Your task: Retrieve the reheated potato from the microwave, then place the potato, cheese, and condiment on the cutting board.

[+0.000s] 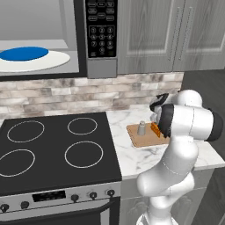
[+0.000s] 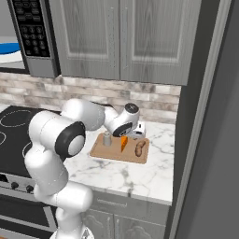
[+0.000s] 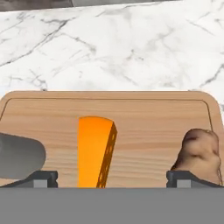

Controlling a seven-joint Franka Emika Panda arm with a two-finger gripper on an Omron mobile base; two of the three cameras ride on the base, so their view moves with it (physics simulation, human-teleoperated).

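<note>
Seen from the left base: cutting board [image 1: 143,136] carrying condiment [image 1: 141,128] and cheese [image 1: 155,129]. From the right base: potato [image 2: 139,149] beside them. Through the hand camera: gripper [image 3: 111,177] spread wide, empty, straddling the wedge, long axis running away from it.

marble counter [image 2: 116,175], cutting board [image 2: 100,150] on it

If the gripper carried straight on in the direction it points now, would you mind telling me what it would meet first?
Most likely the cheese: it lies on the cutting board directly between the open gripper tips, though the remaining gap is hard to judge.
</note>
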